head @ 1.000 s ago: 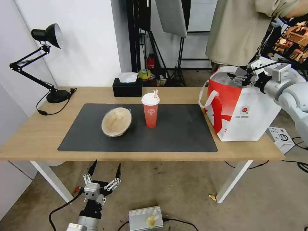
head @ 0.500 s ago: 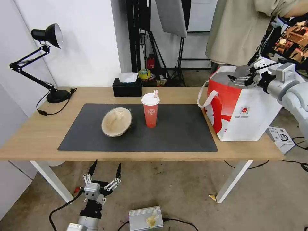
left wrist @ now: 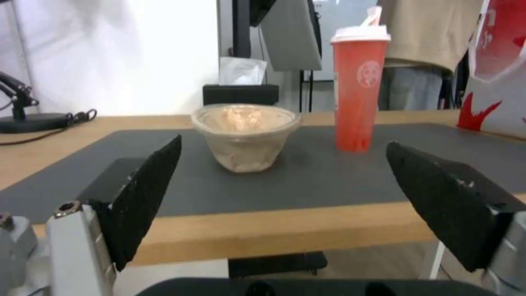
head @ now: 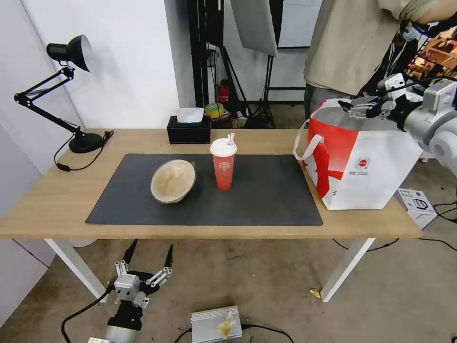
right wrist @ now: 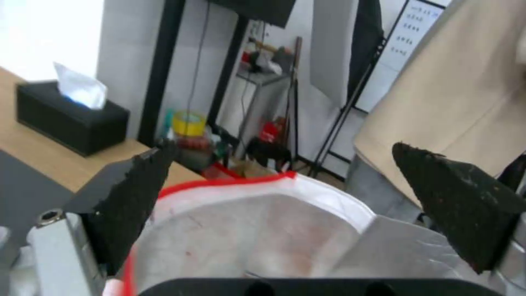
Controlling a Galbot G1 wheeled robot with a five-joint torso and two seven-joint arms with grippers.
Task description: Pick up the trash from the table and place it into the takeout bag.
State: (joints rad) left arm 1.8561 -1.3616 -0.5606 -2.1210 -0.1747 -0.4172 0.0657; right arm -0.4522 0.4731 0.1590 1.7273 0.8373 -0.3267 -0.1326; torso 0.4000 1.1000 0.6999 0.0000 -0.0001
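I take the large dark grey mat (head: 204,190) as my landmark, lying on the long light-wood table (head: 47,200) with white legs. On the mat, left of centre, sits the tan paper bowl (head: 173,181), upright, its open top facing up. Just to its right, apart from it, the red drink cup with a white lid (head: 223,164) stands upright, a pale straw poking out of the lid. Off the mat's right end stands the big red-and-white takeout bag (head: 362,162), mouth open, white strap handle hanging toward the mat. From the right wrist camera I see a white round shape with reddish marks down in the bag's mouth (right wrist: 263,230) — too blurred for me to name.

My right gripper (head: 354,105) hovers over the bag's open top, fingers spread wide, nothing between them. My left gripper (head: 147,259) hangs just off the table's near edge, a little above the top, in front of the mat's left half — fingers splayed, empty, aimed at the bowl.

Behind the mat: a black tissue box (head: 189,129). Off its far left corner: a black desk lamp (head: 71,52).
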